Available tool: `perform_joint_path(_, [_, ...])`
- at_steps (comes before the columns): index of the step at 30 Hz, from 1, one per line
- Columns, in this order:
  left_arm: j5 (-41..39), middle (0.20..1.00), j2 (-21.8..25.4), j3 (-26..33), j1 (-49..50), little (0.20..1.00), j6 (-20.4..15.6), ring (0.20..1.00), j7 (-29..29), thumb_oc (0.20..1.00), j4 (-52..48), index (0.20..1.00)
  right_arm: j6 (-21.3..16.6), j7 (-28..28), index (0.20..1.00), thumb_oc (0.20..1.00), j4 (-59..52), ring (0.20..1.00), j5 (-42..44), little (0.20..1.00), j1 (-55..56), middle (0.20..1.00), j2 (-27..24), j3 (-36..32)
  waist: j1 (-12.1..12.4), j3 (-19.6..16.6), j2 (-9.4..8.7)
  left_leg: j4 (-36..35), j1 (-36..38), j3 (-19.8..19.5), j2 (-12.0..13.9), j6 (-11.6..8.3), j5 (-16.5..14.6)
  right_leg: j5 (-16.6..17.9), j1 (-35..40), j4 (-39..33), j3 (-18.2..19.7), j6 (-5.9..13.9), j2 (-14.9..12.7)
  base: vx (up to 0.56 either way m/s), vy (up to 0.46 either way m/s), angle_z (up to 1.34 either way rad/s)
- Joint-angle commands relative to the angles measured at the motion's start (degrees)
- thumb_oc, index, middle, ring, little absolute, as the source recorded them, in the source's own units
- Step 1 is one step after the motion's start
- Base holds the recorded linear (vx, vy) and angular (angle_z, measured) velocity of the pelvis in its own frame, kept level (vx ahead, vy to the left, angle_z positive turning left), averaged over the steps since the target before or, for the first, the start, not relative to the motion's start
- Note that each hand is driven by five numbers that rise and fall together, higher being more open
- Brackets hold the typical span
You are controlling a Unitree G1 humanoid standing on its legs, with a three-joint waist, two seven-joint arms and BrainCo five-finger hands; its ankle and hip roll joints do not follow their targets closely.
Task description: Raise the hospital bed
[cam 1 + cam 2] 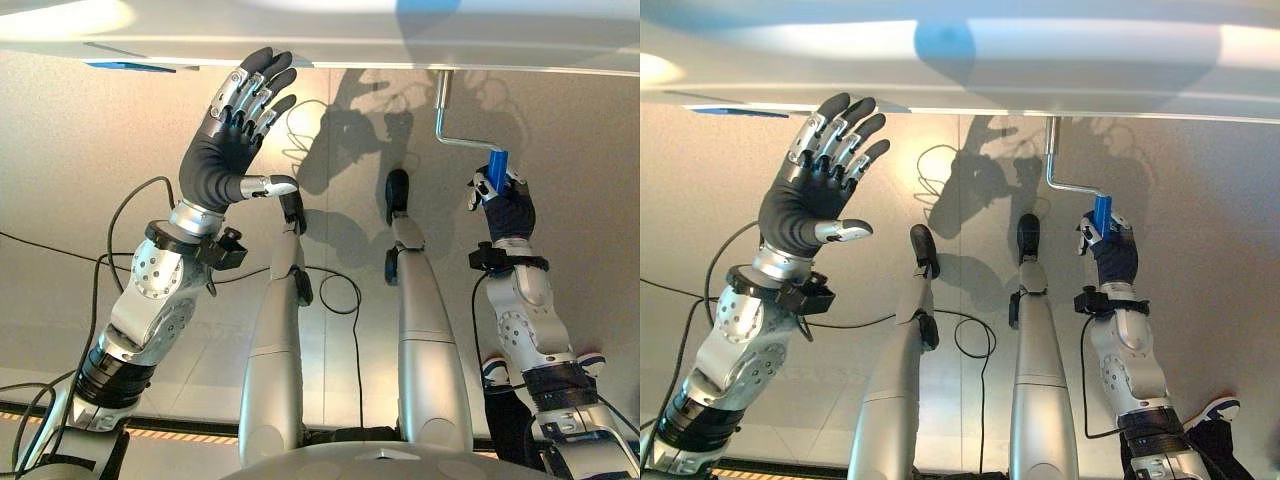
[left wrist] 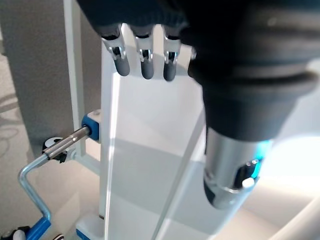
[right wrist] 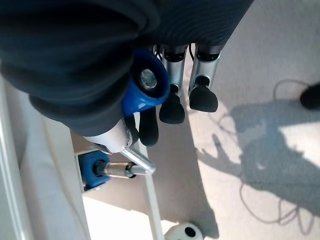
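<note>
Leftward, left hand [image 1: 232, 140] raised with fingers spread, holding nothing, near the white bed frame [image 1: 320, 40] edge and well apart from the crank. Rightward, right hand [image 1: 503, 205] curled round the blue grip [image 1: 497, 166] of the crank handle [image 1: 1065, 160]. Its shaft runs into the frame, so turning likely falls to the right hand.

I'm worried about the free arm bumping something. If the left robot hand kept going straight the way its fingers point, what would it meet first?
Most likely the white bed frame. The left robot hand is open, fingers pointing at its edge with nothing between, though the gap's depth is unclear. The right robot hand grips the blue crank handle.
</note>
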Motion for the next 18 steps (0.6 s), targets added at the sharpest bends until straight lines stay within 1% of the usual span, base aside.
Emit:
perform_joint_path(1, [-0.8,1.0,2.28,2.15,1.61,1.0,-3.08,1.0,-2.61,1.0,-5.28,1.0,-7.44,9.26,0.2,0.2,-12.73,0.2,6.02,0.2,-2.83,0.2,-4.64,-0.6,-0.36,-1.17,-2.66,9.17,1.16,0.73,0.02,0.08,-8.77,4.97,4.38,-7.08,-1.61,3.65,1.9,0.0,0.0,0.0])
perform_joint_path(3, [-0.7,1.0,2.83,1.63,1.51,1.0,-3.18,1.0,-3.07,1.0,-5.23,1.0,-5.99,11.8,0.2,0.2,-14.31,0.2,7.75,0.2,-3.94,0.2,-5.76,3.33,0.01,-1.17,-2.72,9.13,1.16,0.64,0.11,0.05,-8.62,5.09,4.44,-7.04,-1.73,3.63,1.84,0.0,0.0,0.0])
perform_joint_path(4, [-0.65,1.0,2.84,1.19,1.49,1.0,-3.23,1.0,-3.31,1.0,-5.01,1.0,-4.91,14.06,0.2,0.2,-14.47,0.2,9.56,0.2,-5.23,0.2,-6.08,6.31,0.26,-1.17,-2.69,9.15,1.13,0.69,0.13,0.08,-8.54,5.25,4.41,-7.02,-1.7,3.65,1.86,0.0,0.0,0.0])
perform_joint_path(6, [-0.39,1.0,3.02,0.62,1.36,1.0,-3.26,1.0,-3.62,1.0,-4.67,1.0,-3.3,15.84,0.2,0.2,-15.01,0.2,10.04,0.2,-7.17,0.2,-7.02,10.73,0.66,-1.17,-2.74,9.06,1.2,0.63,0.18,0.11,-8.44,5.31,4.49,-6.98,-1.84,3.63,1.84,0.0,0.0,0.0])
perform_joint_path(8, [-0.98,1.0,2.58,-0.25,0.79,1.0,-3.35,1.0,-3.95,1.0,-4.14,1.0,-2.04,17.83,0.2,0.2,-14.27,0.2,11.8,0.2,-10.0,0.2,-6.92,14.87,1.02,-1.17,-2.58,9.07,1.19,0.58,0.16,0.11,-8.33,5.38,4.54,-6.96,-1.95,3.58,1.77,0.0,0.0,0.0])
perform_joint_path(10, [-0.57,1.0,2.4,-1.15,-0.22,1.0,-3.55,1.0,-3.78,1.0,-3.52,1.0,-1.28,18.69,0.2,0.2,-13.76,0.2,11.54,0.2,-12.92,0.2,-6.68,18.81,1.43,-1.17,-2.37,9.01,1.24,0.47,0.14,0.07,-8.2,5.38,4.68,-7.02,-2.12,3.55,1.68,0.0,0.0,0.0])
perform_joint_path(12, [-0.45,1.0,2.04,-1.59,-0.53,1.0,-3.8,1.0,-3.64,1.0,-3.37,1.0,-0.88,19.55,0.2,0.2,-13.63,0.2,11.95,0.2,-14.76,0.2,-6.09,21.2,1.75,-1.17,-2.16,8.91,1.29,0.5,0.18,0.03,-8.14,5.42,4.81,-7.08,-2.26,3.52,1.58,0.0,0.0,0.0])
perform_joint_path(13, [-0.45,1.0,2.05,-1.57,-0.52,1.0,-3.81,1.0,-3.64,1.0,-3.37,1.0,-0.89,19.56,0.2,0.2,-13.6,0.2,11.96,0.2,-14.79,0.2,-6.08,21.22,1.73,-1.17,-2.16,8.91,1.28,0.5,0.18,0.03,-8.14,5.41,4.81,-7.09,-2.27,3.52,1.58,0.0,0.0,0.0])
perform_joint_path(14, [-0.26,1.0,1.62,-2.45,-1.26,1.0,-3.92,1.0,-3.67,1.0,-3.34,1.0,-0.49,19.66,0.2,0.2,-12.58,0.2,10.99,0.2,-17.16,0.2,-5.61,23.77,2.1,-1.17,-1.87,9.0,1.23,0.39,0.14,0.01,-8.1,5.37,4.78,-6.96,-2.34,3.47,1.56,0.0,0.0,0.0])
perform_joint_path(17, [-0.22,1.0,1.24,-3.39,-2.13,1.0,-3.96,1.0,-3.67,1.0,-3.02,1.0,-0.13,19.67,0.2,0.2,-11.98,0.2,10.22,0.2,-19.08,0.2,-5.07,25.67,2.29,-1.17,-1.68,9.13,1.28,0.41,0.08,0.02,-8.16,5.34,4.78,-6.75,-2.52,3.44,1.45,0.0,0.0,0.0])
perform_joint_path(18, [0.26,1.0,0.99,-3.92,-2.7,1.0,-4.13,1.0,-3.34,1.0,-2.88,1.0,0.14,19.56,0.2,0.2,-11.36,0.2,9.34,0.2,-20.7,0.2,-4.72,27.34,2.54,-1.17,-1.5,9.16,1.37,0.42,0.01,-0.01,-8.19,5.37,4.92,-6.83,-2.55,3.46,1.38,0.0,0.0,0.0])
